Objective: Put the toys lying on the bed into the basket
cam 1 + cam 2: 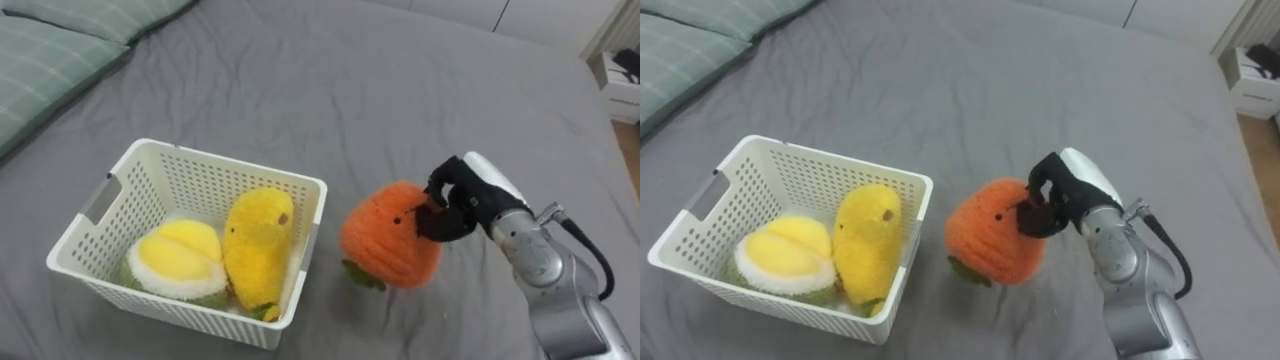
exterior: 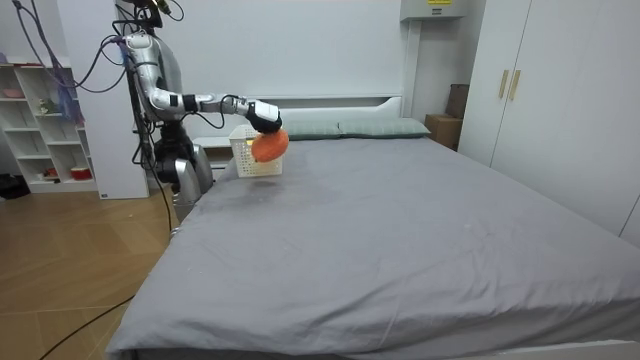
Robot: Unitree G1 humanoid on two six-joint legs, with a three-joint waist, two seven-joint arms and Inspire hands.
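An orange plush toy with a green leaf at its base hangs just above the grey bed, right of the white basket. My right hand is shut on the toy's right side, fingers curled into the plush. The basket holds a tall yellow plush and a rounder yellow and white plush. In the room view I stand at the bed's side with the right arm stretched over the bed, the orange toy in front of the basket.
The grey bed cover spreads wide beyond the basket. Green striped pillows lie at the upper left. A white nightstand stands past the bed's far right corner. White wardrobes and open shelves line the walls.
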